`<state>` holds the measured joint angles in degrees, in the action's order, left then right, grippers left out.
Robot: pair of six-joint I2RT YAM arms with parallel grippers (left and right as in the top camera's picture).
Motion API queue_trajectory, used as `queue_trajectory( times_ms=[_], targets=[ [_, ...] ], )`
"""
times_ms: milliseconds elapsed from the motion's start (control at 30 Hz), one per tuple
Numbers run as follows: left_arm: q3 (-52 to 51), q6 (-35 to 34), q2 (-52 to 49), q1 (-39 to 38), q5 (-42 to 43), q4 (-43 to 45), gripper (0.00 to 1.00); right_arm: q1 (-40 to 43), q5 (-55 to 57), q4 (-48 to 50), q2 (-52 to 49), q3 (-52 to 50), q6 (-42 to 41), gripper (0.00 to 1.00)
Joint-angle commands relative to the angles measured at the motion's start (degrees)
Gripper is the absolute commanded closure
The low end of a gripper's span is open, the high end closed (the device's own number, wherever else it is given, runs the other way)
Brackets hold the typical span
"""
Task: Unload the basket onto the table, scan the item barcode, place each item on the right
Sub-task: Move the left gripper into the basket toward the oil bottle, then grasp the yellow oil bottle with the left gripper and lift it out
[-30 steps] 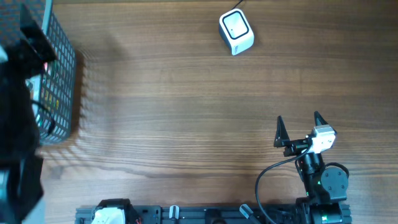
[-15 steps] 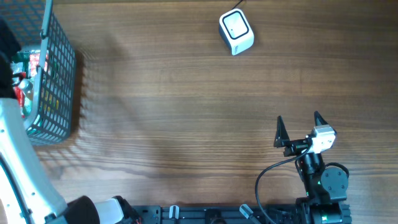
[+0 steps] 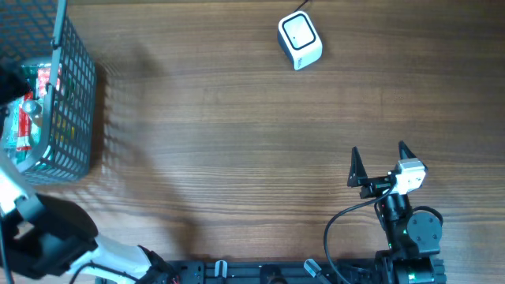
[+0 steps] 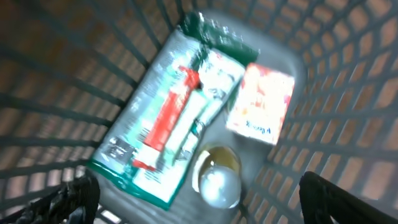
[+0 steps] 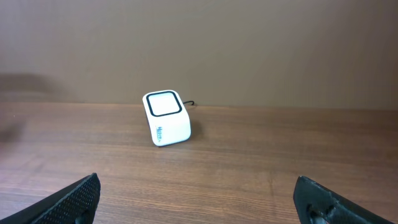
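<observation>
Near the table's near-right corner the right gripper is sitting wide open, unmoved. The left arm is now crossing the near-left corner rather than covering the basket at the left edge, where the left gripper is hovering open over a green-and-white packet and orange box. The scanner is staying at the far edge.

No text legible; blue print on scanner side, orange packet lettering too blurred.

Right hand black, pointed; white camera block; black cable; left arm white and black.
</observation>
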<state>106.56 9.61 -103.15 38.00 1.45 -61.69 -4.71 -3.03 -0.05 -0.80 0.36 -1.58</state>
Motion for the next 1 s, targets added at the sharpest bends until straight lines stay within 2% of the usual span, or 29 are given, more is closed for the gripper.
queue_trajectory(
  times_ms=[0, 167, 367, 433, 600, 700, 767, 867, 967],
  targets=[
    [0.3, 2.2, -4.0, 0.2, 2.2, -2.0, 0.06, 0.3, -0.9, 0.2, 0.2, -0.1, 0.5, 0.00],
    [-1.2, 2.2, -7.7, 0.2, 2.2, -3.3, 0.06, 0.3, -0.9, 0.2, 0.2, -0.1, 0.5, 0.00],
    [-5.7, 2.2, -9.4, 0.2, 2.2, -0.3, 0.05, 0.3, -0.9, 0.2, 0.2, -0.1, 0.5, 0.00],
    [-7.1, 2.2, -9.9, 0.2, 2.2, 1.1, 0.07, 0.3, -0.9, 0.2, 0.2, -0.1, 0.5, 0.00],
    [-8.0, 2.2, -9.9, 0.2, 2.2, 2.6, 0.21, 0.3, -0.9, 0.2, 0.2, -0.1, 0.5, 0.00],
    [-8.0, 2.2, -10.1, 0.2, 3.1, 2.8, 0.35, 0.3, -0.9, 0.2, 0.2, -0.1, 0.5, 0.00],
    [-8.0, 2.2, -10.1, 0.2, 3.5, 2.9, 0.38, 0.3, -0.9, 0.2, 0.2, -0.1, 0.5, 0.00],
    [-8.0, 2.2, -10.1, 0.2, 3.5, 3.0, 0.53, 0.3, -0.9, 0.2, 0.2, -0.1, 0.5, 0.00],
    [-8.0, 2.2, -10.1, 0.2, 3.5, 2.9, 0.57, 0.3, -0.9, 0.2, 0.2, -0.1, 0.5, 0.00]
  ],
)
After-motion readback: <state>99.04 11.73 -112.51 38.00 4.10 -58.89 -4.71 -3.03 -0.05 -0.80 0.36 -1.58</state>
